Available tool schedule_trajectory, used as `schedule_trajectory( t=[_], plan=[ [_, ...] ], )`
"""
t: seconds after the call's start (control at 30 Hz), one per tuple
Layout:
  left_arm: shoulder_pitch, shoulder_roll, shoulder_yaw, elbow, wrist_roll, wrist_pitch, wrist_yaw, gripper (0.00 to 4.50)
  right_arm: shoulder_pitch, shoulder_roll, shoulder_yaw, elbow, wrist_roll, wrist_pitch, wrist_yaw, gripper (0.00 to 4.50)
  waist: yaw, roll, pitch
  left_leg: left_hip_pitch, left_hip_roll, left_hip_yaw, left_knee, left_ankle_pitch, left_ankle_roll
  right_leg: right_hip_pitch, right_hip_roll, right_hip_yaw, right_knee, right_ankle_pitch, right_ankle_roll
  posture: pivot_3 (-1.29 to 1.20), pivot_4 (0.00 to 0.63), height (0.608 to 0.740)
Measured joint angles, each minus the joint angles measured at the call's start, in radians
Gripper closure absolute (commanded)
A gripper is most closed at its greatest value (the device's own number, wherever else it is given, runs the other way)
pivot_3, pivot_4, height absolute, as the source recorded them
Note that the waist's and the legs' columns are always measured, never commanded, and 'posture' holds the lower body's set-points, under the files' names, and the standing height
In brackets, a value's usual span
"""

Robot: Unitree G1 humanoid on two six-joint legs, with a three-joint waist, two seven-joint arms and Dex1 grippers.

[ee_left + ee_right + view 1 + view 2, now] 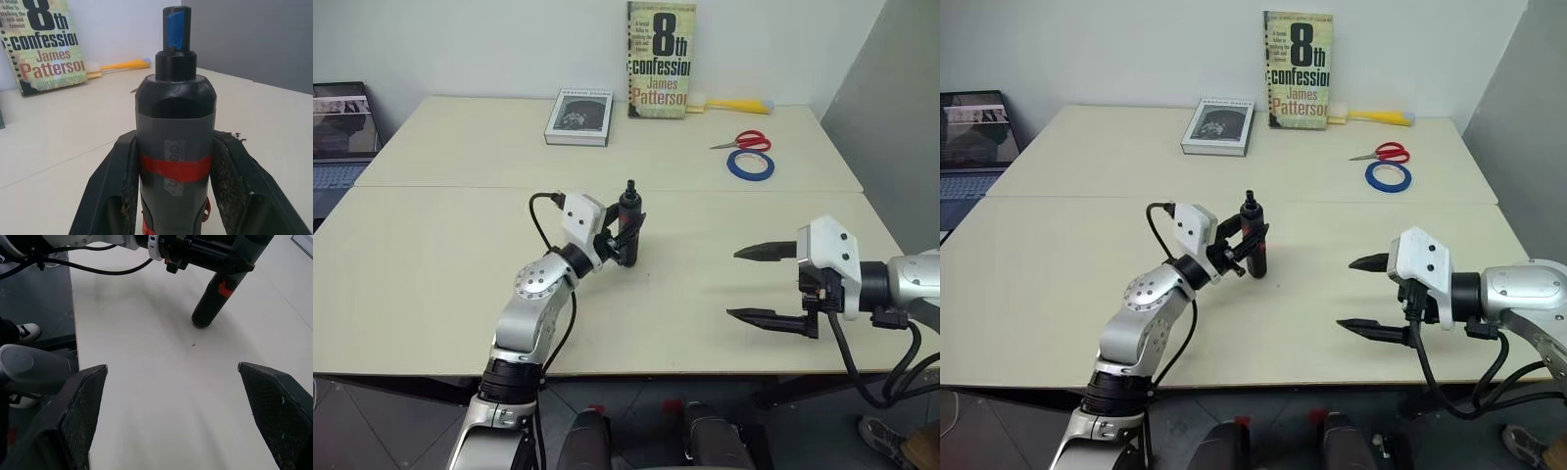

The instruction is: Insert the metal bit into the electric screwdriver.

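The electric screwdriver (629, 217) is a black pen-shaped tool with a red band. It is held nearly upright over the middle of the table (705, 352), chuck tip up and lower end above the tabletop. My left gripper (625, 238) is shut on its body, and both fingers (113, 186) press its sides. To the right, my right gripper (733, 284) hovers above the table, open wide and holding nothing, its tips turned towards the screwdriver (214, 303). The metal bit is out of view.
At the back of the table a paperback (660, 59) leans on the wall beside a flat book (578, 117). A yellow-handled brush (736, 104), red scissors (744, 141) and a blue tape ring (750, 164) lie at the back right. A laptop (340, 137) sits far left.
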Motion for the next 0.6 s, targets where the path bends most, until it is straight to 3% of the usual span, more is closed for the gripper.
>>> schedule_trajectory(
  t=[0.6],
  plan=[
    [-0.010, -0.019, 0.008, -0.008, -0.020, 0.026, -0.001, 2.84, 0.001, 0.026, 0.000, 0.000, -0.029, -0.018, -0.004, 0.00, 0.002, 0.000, 0.000, -0.003, 0.000, 0.000, -0.006, 0.000, 0.000, 0.000, 0.000, -0.001, -0.010, 0.004, 0.008, 0.00, 0.150, 0.740]
  ],
)
